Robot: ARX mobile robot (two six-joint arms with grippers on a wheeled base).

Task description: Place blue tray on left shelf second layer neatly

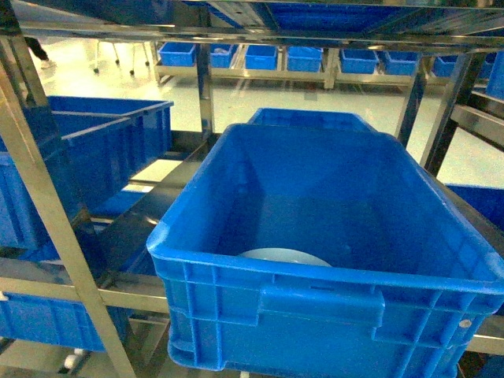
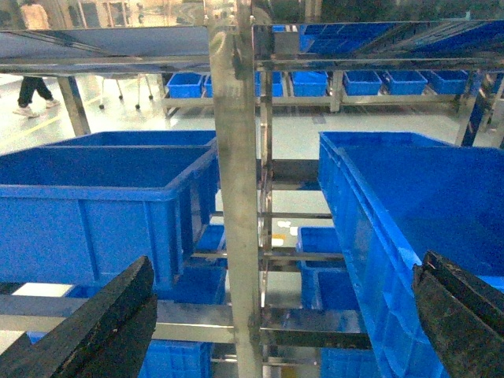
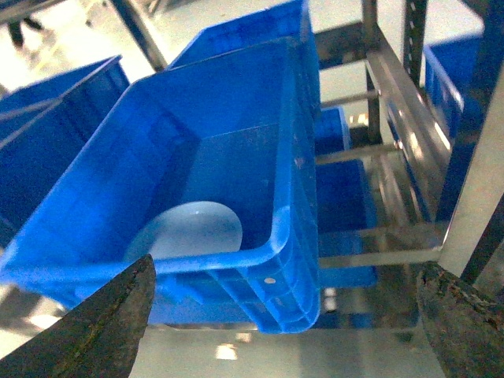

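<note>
White plate (image 3: 191,230) lies inside crate (image 1: 331,236) on steel rack (image 2: 235,197).

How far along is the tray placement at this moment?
Nothing looks done yet: the white plate lies flat inside the deep blue crate near its front wall. Nothing is in hand; the left gripper and right gripper are open and empty. Picking up the blue tray and shelving it remain.
</note>
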